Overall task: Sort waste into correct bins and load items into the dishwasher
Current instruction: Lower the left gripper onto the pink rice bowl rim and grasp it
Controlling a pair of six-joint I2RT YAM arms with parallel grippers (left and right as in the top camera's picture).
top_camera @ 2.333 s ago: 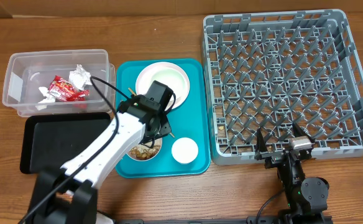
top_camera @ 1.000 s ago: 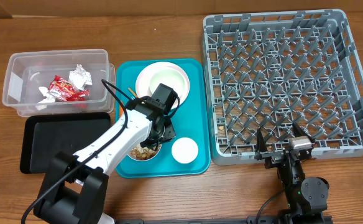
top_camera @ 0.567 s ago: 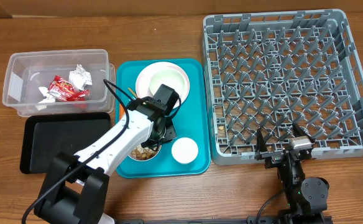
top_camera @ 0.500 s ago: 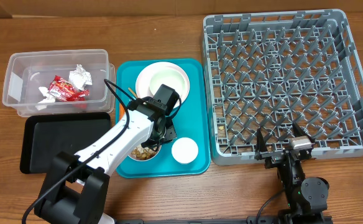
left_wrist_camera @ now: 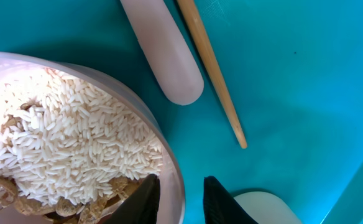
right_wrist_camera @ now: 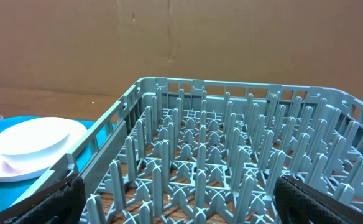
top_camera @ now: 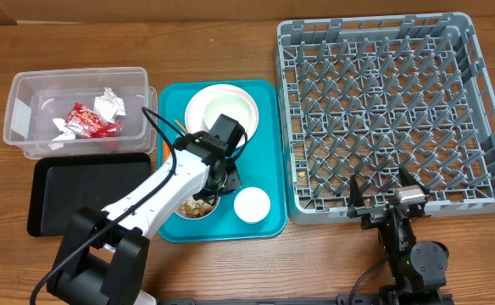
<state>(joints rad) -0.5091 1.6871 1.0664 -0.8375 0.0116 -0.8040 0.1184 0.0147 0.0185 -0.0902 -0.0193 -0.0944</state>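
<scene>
A bowl (left_wrist_camera: 76, 143) of white rice and tan nut scraps sits on the teal tray (top_camera: 264, 152), near its front. My left gripper (left_wrist_camera: 180, 186) straddles the bowl's right rim. One finger is inside against the rim, the other outside with a sliver of tray showing, so it is open but narrow. A white fork handle (left_wrist_camera: 163, 53) and a wooden chopstick (left_wrist_camera: 212, 68) lie just beyond. The white plate (top_camera: 222, 108) and small cup (top_camera: 252, 204) also rest on the tray. My right gripper (top_camera: 383, 199) stands open at the front edge of the grey dishwasher rack (top_camera: 392, 110).
The clear tub (top_camera: 27, 93) at the left holds a red wrapper (top_camera: 91, 123) and paper wads (top_camera: 108, 103). The black tray (top_camera: 78, 191) lies in front of it. In the right wrist view the rack's pegs (right_wrist_camera: 219, 168) fill the space between my fingers.
The left wrist moved a little right and settled over the bowl's rim. In the last second it has barely shifted. The right arm has not moved.
</scene>
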